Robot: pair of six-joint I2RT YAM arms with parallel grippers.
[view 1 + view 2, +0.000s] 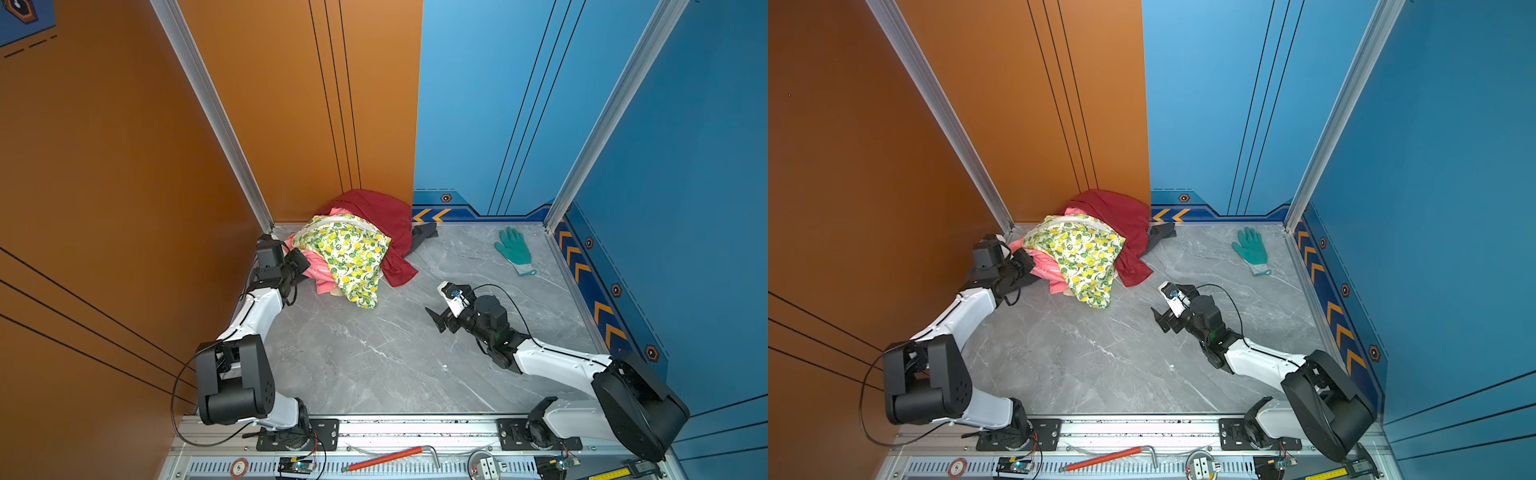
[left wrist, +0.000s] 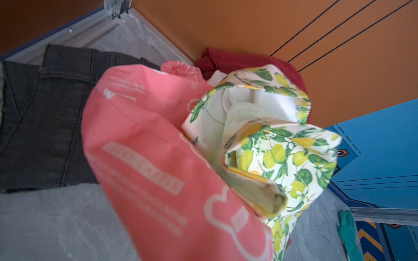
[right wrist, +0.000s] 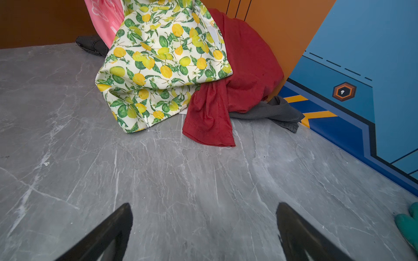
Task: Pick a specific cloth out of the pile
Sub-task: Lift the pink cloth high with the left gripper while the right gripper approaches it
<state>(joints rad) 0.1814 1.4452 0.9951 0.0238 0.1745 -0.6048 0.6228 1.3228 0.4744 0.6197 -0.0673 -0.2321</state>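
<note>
The pile [image 1: 353,253] lies in the back left corner: a lemon-print piece on top, a dark red cloth [image 1: 386,212] behind it and a dark grey piece [image 1: 422,235] at the right. The coral-pink cloth [image 1: 322,274] [image 1: 1044,266] with white print sticks out from under the lemon print on the left. My left gripper [image 1: 305,266] [image 1: 1030,266] is at that pink edge. In the left wrist view the cloth [image 2: 158,169] stretches up to the camera and covers the jaws, which are shut on it. My right gripper [image 1: 434,320] [image 3: 203,205] stands open over bare table, apart from the pile.
A teal-green glove [image 1: 515,249] [image 3: 407,228] lies at the back right. Dark denim [image 2: 45,113] lies flat beside the pile near the left corner. Orange walls close in behind and left of the pile. A red-handled tool [image 1: 386,457] rests on the front rail.
</note>
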